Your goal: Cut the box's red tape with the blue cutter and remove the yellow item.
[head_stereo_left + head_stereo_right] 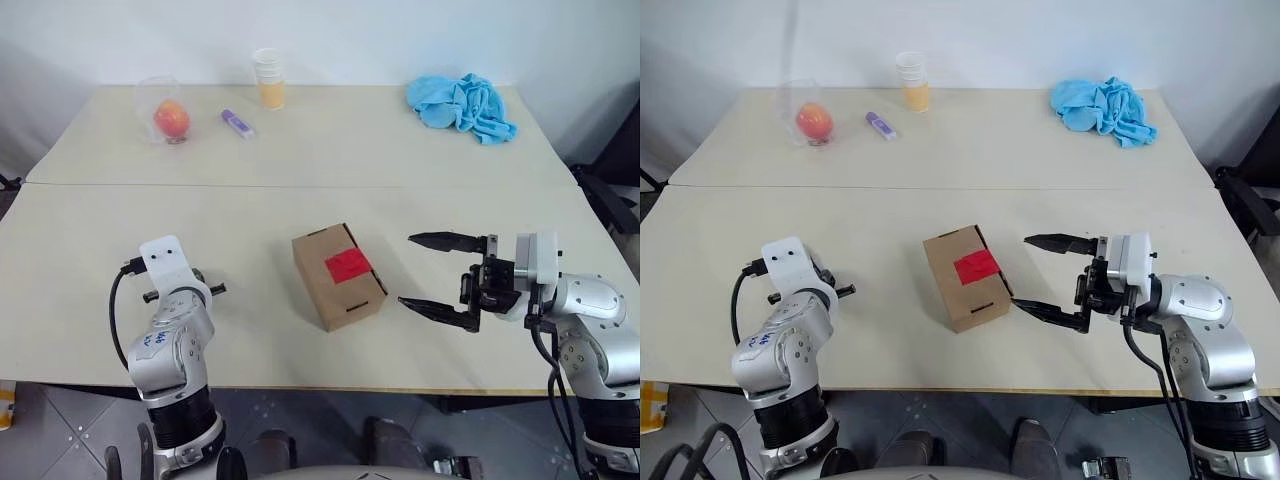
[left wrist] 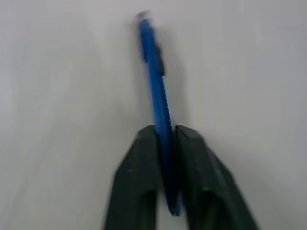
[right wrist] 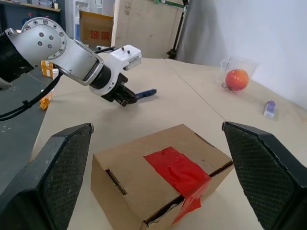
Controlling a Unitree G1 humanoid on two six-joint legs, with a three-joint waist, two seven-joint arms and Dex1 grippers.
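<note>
Left tool [image 2: 165, 143] clenches the blue cutter [image 2: 156, 81]; right tool [image 1: 440, 275], spread, flanks the box [image 1: 338, 276].

The box [image 1: 338, 277] sits mid-counter [image 1: 300, 160], tape [image 1: 347, 265] on top. Left of it the cutter [image 3: 145, 93] is held; behind stand fruit [image 1: 171, 119], marker [image 1: 236, 123] and cup [image 1: 268, 78], the cloth [image 1: 461, 106] far right.

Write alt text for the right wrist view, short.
A closed brown cardboard box sealed with red tape sits between the right gripper's wide-open black fingers. Beyond it, the left gripper holds the blue cutter low over the beige table.
</note>
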